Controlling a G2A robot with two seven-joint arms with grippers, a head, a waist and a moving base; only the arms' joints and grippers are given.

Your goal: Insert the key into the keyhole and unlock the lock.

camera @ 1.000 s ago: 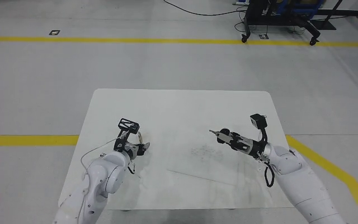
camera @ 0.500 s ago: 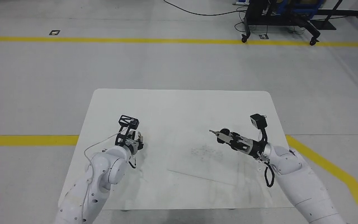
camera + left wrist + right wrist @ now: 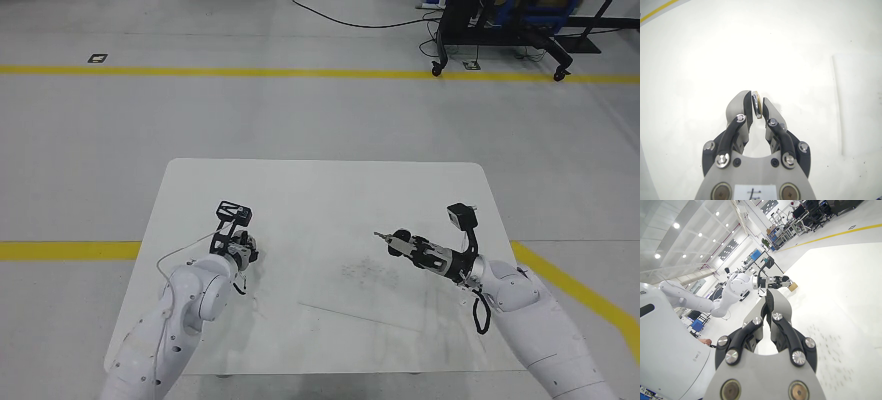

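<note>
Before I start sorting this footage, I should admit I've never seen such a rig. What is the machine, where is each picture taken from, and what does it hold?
It is a two-armed robot at a white table. One picture looks down from a camera above the arms. The other two come from a camera on each wrist, so each shows its own pincer up close. The left pincer is shut on a small brass padlock. The right pincer is shut too; from above, a thin metal tip, likely the key, sticks out of it. Padlock and key are apart.
</note>
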